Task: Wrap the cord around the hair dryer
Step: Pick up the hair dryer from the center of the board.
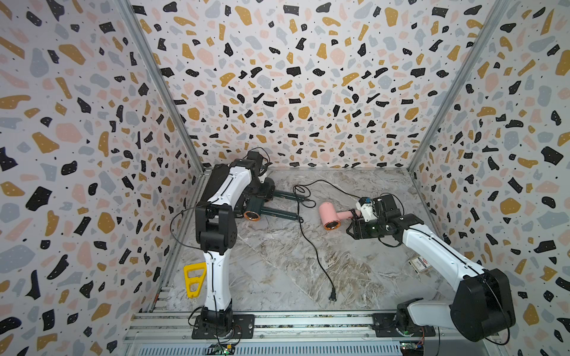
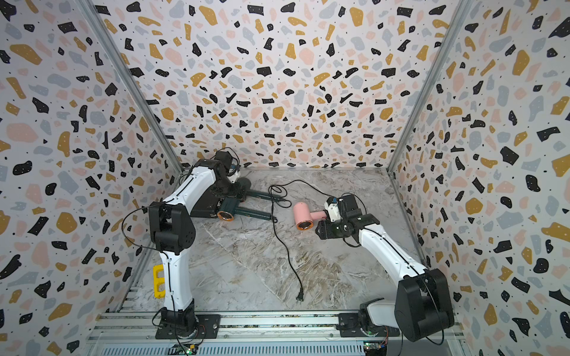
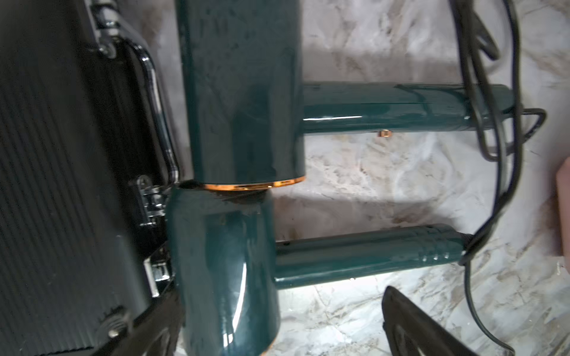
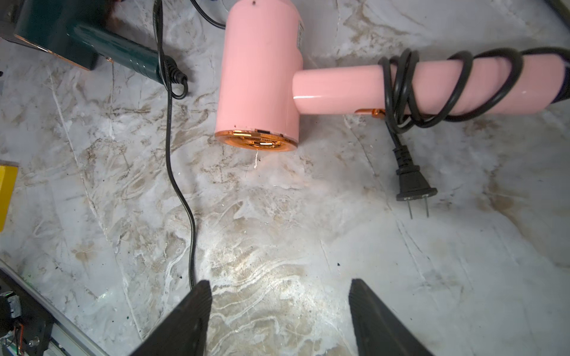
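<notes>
The pink hair dryer (image 4: pixel 259 71) lies on its side on the table (image 4: pixel 277 231), its cord (image 4: pixel 431 83) coiled several turns round the handle and the plug (image 4: pixel 413 182) resting loose just beside that handle, so I judge this wrap finished. My right gripper (image 4: pixel 279 285) hangs just beside the dryer's nozzle mouth, spread wide and holding nothing, wrist tipped down at the table. Well apart from the pink dryer, my left gripper (image 3: pixel 274 305) hovers spread wide over two green dryers (image 3: pixel 240 92), gripping neither. One long cord (image 1: pixel 311 246) from them lies unwound, likely my next job
</notes>
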